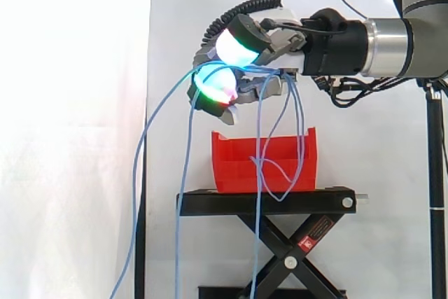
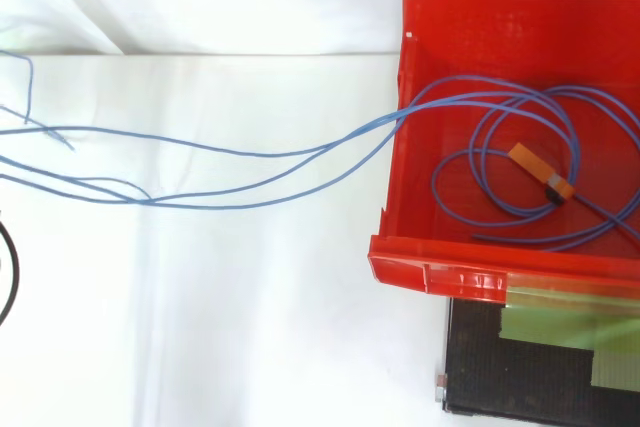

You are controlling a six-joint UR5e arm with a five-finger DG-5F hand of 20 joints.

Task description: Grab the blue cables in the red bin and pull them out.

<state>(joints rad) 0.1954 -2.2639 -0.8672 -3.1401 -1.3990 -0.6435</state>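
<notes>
Blue cables [image 1: 183, 180] trail down in long strands at left, over open room beside the black stand [image 1: 266, 201]. The hand [image 1: 276, 50] hovers above the red bin [image 2: 430, 272], fingers curled around several strands. Remaining loops lie coiled inside, crossing the bin's left wall.

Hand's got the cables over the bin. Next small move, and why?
Probably lift the hand higher, away from the red plastic bin: its fingers are curled round the thin blue cables, yet loops of them lie coiled inside the bin.
</notes>
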